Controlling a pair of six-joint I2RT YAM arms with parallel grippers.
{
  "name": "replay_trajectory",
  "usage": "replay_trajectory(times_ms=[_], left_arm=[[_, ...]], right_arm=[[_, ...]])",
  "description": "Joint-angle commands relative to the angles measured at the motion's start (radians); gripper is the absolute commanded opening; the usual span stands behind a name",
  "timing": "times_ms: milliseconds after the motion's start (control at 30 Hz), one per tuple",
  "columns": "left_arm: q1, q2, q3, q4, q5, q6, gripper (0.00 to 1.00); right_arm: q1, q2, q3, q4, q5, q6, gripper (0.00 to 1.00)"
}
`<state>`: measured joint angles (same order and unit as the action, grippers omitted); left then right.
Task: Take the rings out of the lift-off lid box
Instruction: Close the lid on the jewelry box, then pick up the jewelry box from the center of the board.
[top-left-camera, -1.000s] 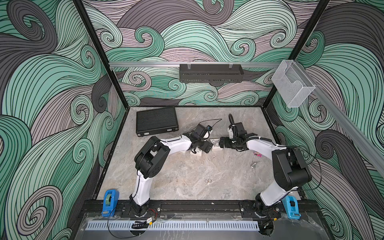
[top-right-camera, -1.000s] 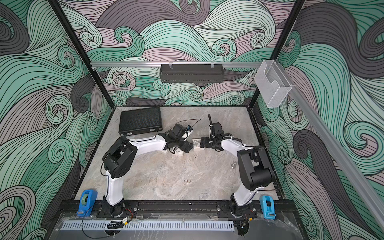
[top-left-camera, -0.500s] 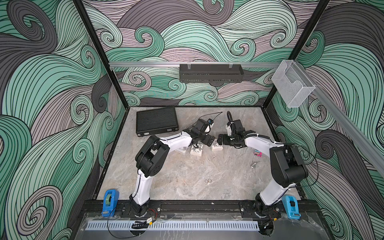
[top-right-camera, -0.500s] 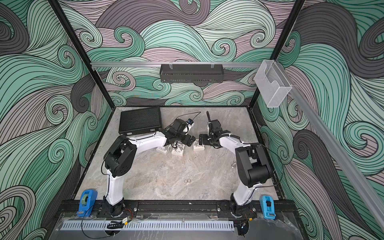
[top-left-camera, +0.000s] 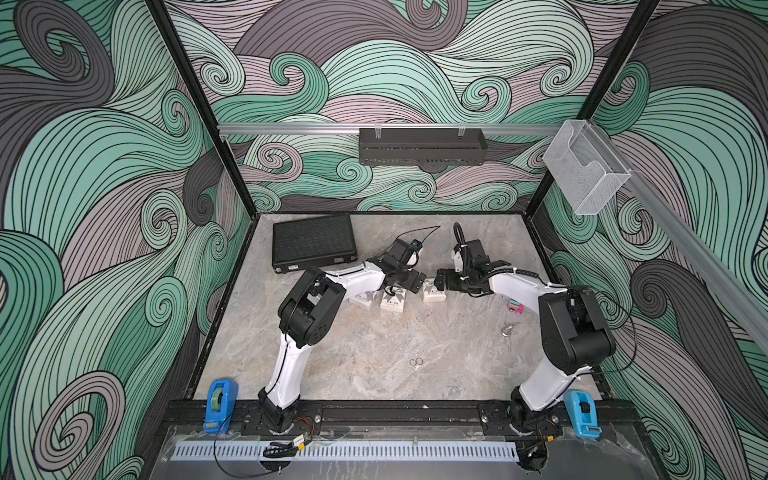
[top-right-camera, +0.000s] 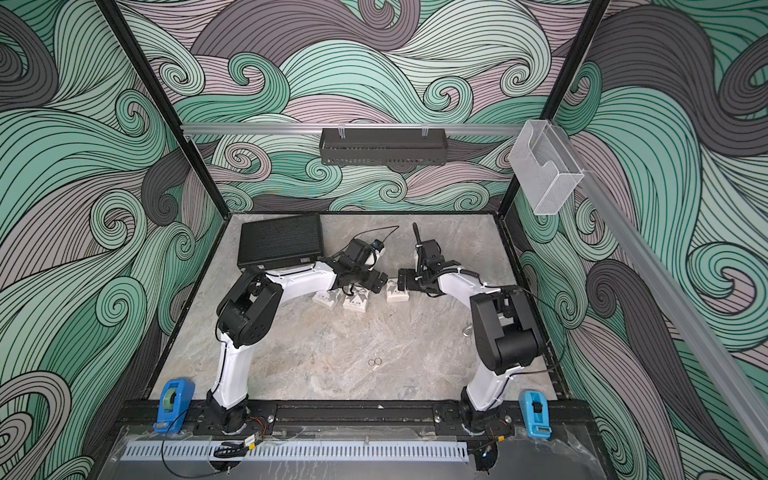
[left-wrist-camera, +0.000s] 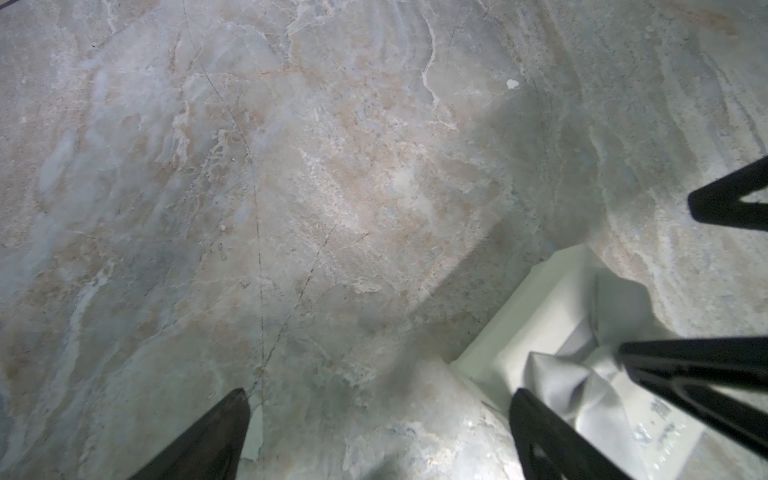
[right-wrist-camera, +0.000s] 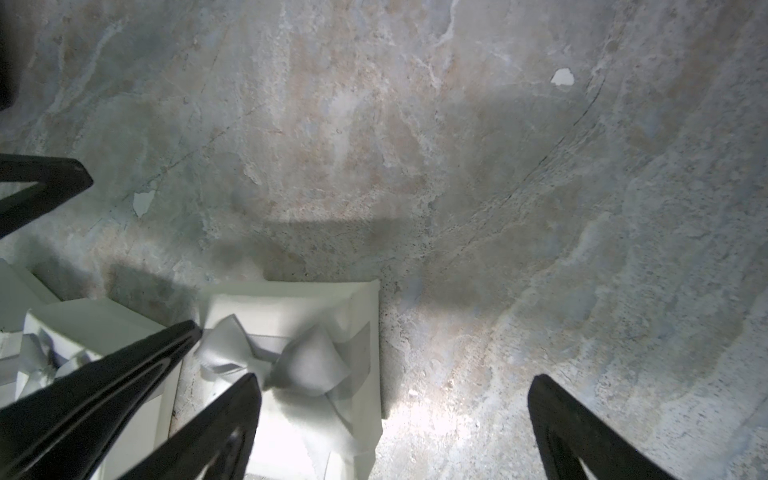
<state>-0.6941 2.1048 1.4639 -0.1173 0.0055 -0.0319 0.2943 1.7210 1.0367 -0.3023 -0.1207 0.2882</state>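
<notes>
Swirly green and grey waves are covering the walls, and a grey marble table (top-left-camera: 353, 353) is lying below them. Far left, at the front edge, a blue tape holder (top-left-camera: 219, 400) is sitting. At the back left a flat black case (top-left-camera: 313, 245) is lying shut.

I am holding the left gripper (top-left-camera: 411, 286) above the middle of the table, just over a row of small white boxes. Its fingers (left-wrist-camera: 208, 436) are spread wide and are holding nothing.

Under the two grippers the left box (top-left-camera: 362, 298), the middle box (top-left-camera: 392, 301) and the right box (top-left-camera: 433, 294) are sitting side by side. The right box is wearing its lid with a pale bow on top. I cannot see inside any box.

Two thin silvery rings (top-left-camera: 417, 363) are lying on the bare table, right next to each other, well in front of the boxes and between the two arms.

The right gripper (top-left-camera: 441, 284) is hovering at the right box, facing the left gripper. Its fingers (right-wrist-camera: 582, 436) are wide apart too and are gripping nothing. One finger is hanging over the bow.

Further right a tiny silvery bit (top-left-camera: 508, 331) is lying near the right arm, too small for me to name. A small pink and teal thing (top-left-camera: 515, 306) is lying just behind it. At the front right a second blue tape holder (top-left-camera: 582, 415) is sitting.
</notes>
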Motion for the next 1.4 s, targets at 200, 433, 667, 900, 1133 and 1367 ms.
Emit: replay_trajectory(times_ms=[200, 433, 667, 900, 1133, 1367], left_arm=[[0.002, 0.019, 0.028, -0.027, 0.008, -0.020, 0.99], [0.002, 0.014, 0.017, -0.025, 0.016, -0.028, 0.99], [0.002, -0.101, -0.052, 0.006, -0.002, -0.007, 0.99], [0.002, -0.397, -0.308, 0.093, 0.012, 0.028, 0.99], [-0.001, -0.735, -0.594, 0.071, 0.146, 0.064, 0.99], [-0.002, -0.970, -0.802, 0.069, 0.136, 0.016, 0.99]], right_arm=[[0.006, 0.029, -0.026, 0.000, 0.012, -0.008, 1.00], [0.006, 0.016, -0.039, -0.005, 0.024, -0.009, 1.00], [0.017, -0.076, -0.005, -0.048, 0.024, -0.029, 1.00], [0.094, -0.096, 0.041, -0.138, 0.074, -0.061, 1.00], [0.166, -0.028, 0.100, -0.174, 0.153, -0.057, 1.00], [0.190, 0.068, 0.140, -0.182, 0.199, -0.029, 1.00]])
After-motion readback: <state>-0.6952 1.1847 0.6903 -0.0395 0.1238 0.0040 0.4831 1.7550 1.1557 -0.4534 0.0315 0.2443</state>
